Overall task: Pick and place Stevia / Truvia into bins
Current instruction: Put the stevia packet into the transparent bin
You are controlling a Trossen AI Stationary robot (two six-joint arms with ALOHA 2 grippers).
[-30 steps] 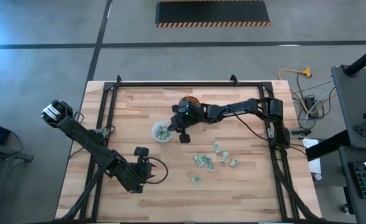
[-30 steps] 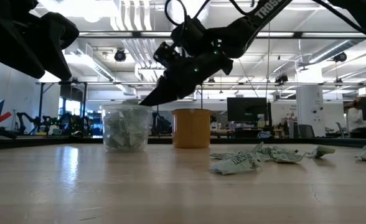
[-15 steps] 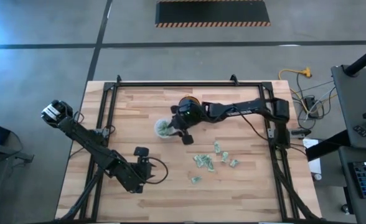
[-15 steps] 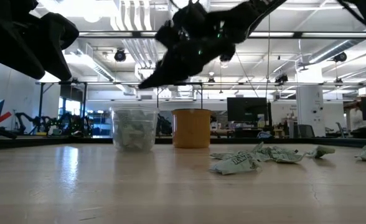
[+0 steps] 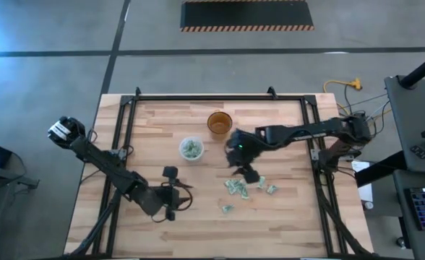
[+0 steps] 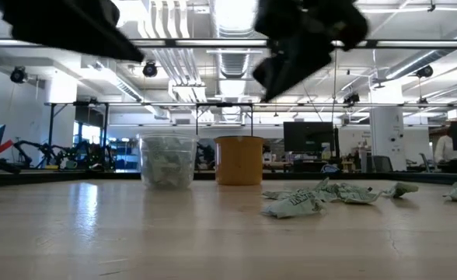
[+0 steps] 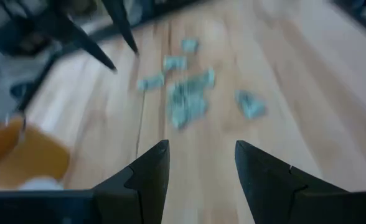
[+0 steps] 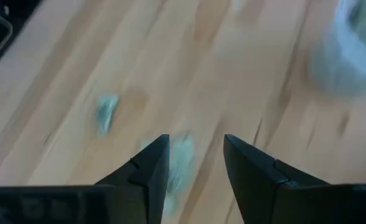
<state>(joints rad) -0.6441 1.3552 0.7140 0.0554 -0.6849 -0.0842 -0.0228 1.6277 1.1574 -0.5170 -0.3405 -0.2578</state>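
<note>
The right pincer [image 5: 246, 172] is hanging open and empty above the loose Stevia sachets [image 5: 235, 187] lying on the desk [image 5: 155, 130]; more are sitting inside the translucent cup [image 5: 191, 149]

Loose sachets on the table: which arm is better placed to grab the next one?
Right. The right gripper hangs open just above the loose sachets, with one between its fingers in the right wrist view. The left gripper, also open, sits farther off to the left, over the table.
</note>
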